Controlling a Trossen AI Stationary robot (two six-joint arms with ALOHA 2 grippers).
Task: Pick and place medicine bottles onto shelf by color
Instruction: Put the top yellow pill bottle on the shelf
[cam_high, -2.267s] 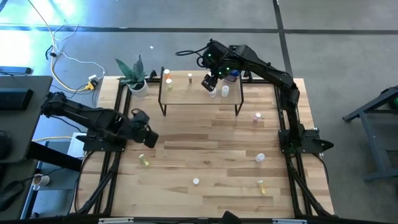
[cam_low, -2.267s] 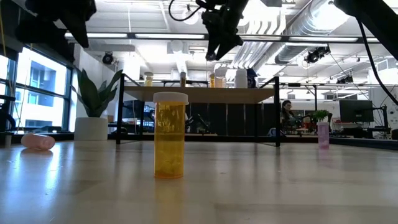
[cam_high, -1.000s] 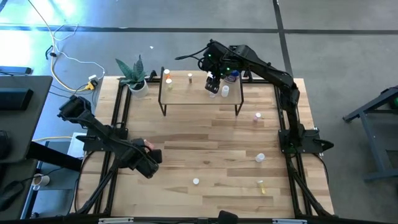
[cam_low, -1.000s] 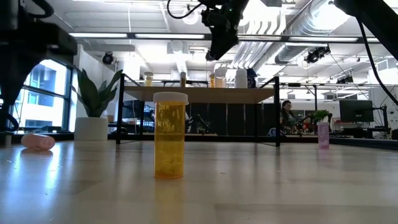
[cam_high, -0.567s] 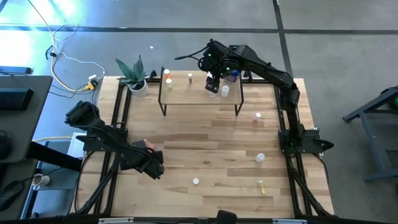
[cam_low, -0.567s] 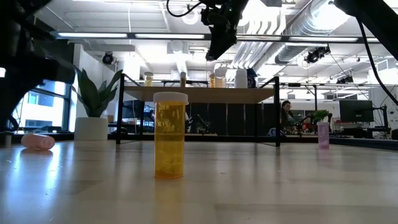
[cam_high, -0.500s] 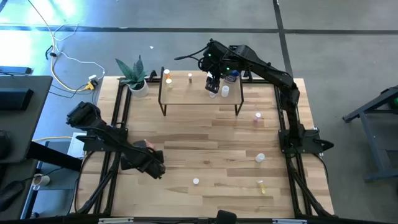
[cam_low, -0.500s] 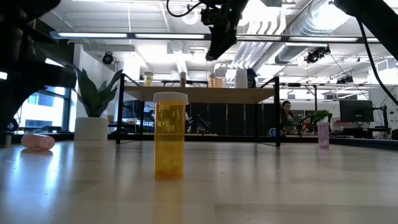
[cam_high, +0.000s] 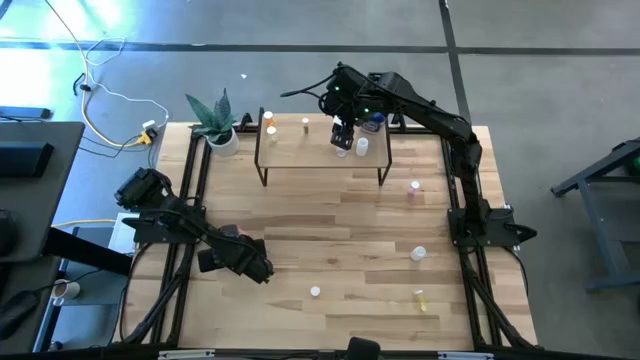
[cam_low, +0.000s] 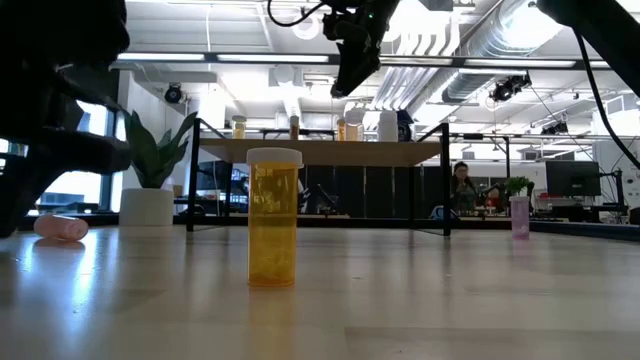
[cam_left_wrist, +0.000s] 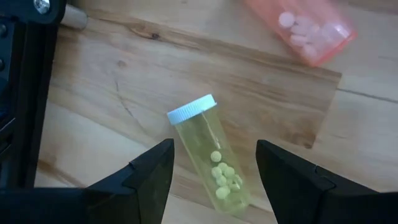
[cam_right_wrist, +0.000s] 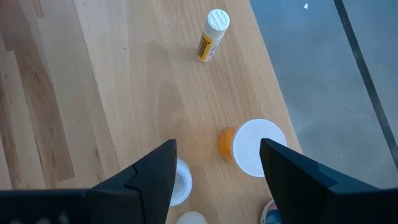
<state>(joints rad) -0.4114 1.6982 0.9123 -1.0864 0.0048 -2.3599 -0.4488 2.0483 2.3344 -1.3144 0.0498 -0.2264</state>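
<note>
My left gripper is open, low over the table's near left part. Its fingers stand on either side of a yellow-green medicine bottle with a white cap, which lies on its side on the table, untouched. A pink bottle lies just beyond it. My right gripper is open and empty above the shelf, whose board carries several small bottles, among them an orange one with a white cap, a yellow vial and a blue one.
More bottles are scattered on the table: a pink one, a white one, a white cap and a yellow one. An upright amber bottle stands near the low camera. A potted plant stands at the far left.
My left gripper has gone a little toward the table's near edge and down, over the lying yellow-green bottle, with its arm stretching out behind it.
</note>
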